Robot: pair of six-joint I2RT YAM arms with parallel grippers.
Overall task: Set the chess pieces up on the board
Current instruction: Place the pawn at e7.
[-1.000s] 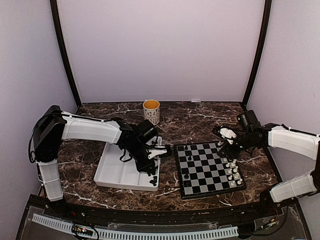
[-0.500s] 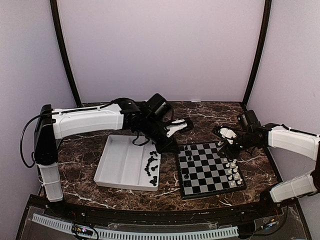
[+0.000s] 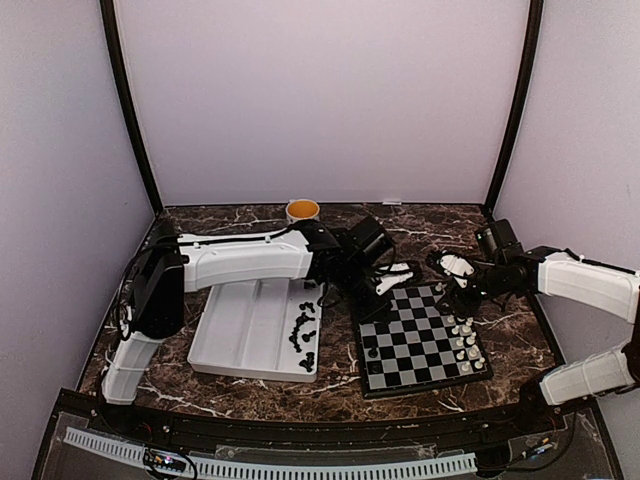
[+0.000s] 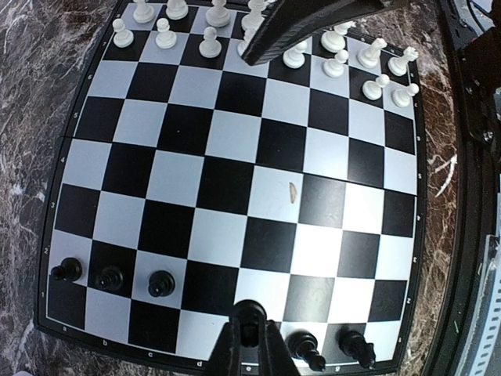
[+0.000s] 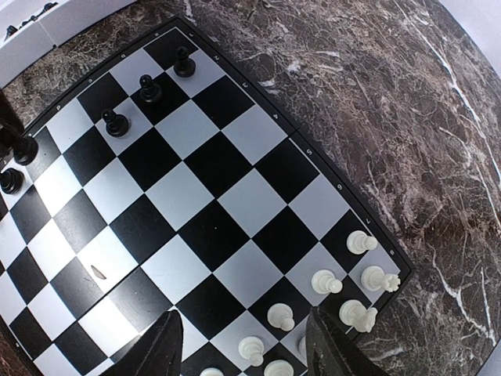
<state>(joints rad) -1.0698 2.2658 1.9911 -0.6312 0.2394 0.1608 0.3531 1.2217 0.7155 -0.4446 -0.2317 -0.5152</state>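
The left hand [image 4: 250, 338] is pinched together on what looks like one black piece [image 4: 249, 327], poised over the board [image 4: 227, 186] at its black edge. Just at its 3 o'clock two black pieces [image 4: 305, 350] stand on the last row. At its 9 o'clock, one row further in, stand three more. That makes five black set down and one in the grip.

At 12 o'clock, along the far edge, the white pieces [image 4: 209, 43] stand in two rows: eight in front by my count and about seven showing behind. The right hand [image 5: 243, 333] hangs over them, fingers wide apart and holding nothing.

The step in hand looks like placing this black piece. Next it wants lowering onto a free square beside the pair without knocking them, then letting go.

Further out, seen from above, one tray [image 3: 240, 335] lies at the left hand's 8 o'clock, with loose black pieces in it too small to count. One mug [image 3: 303, 210] stands at 10 o'clock, all on the worktop [image 3: 430, 225]
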